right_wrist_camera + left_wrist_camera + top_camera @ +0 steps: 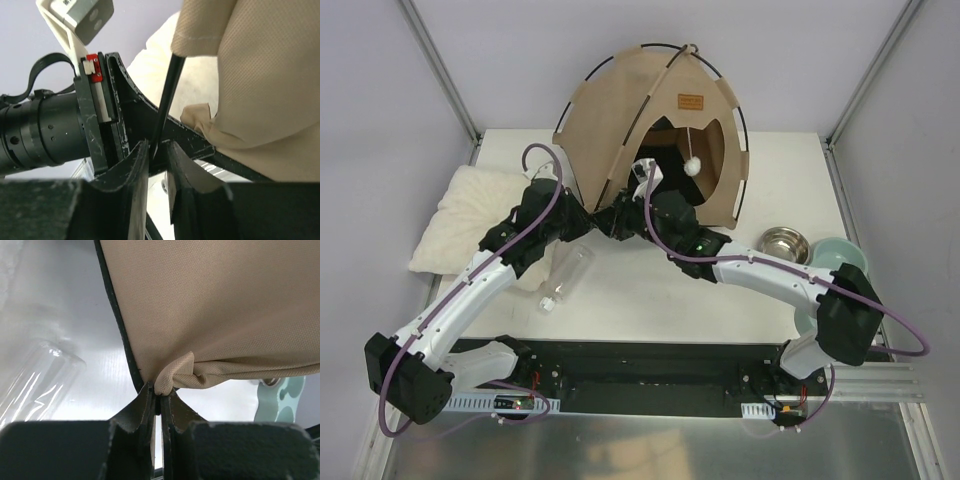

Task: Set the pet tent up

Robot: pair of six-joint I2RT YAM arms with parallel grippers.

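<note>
Tent stands domed at far middle of table, its near-left corner between both grippers. Left gripper is nearly closed, pinching the bunched corner hem. Right gripper is opening around the pole tip.

Risks: the bowed pole looks sprung and could flick out. The shallow hem pinch could slip.

Tan woven cloth, black binding, thin stiff rod, arched door. Clear bottle nearby could roll.
</note>
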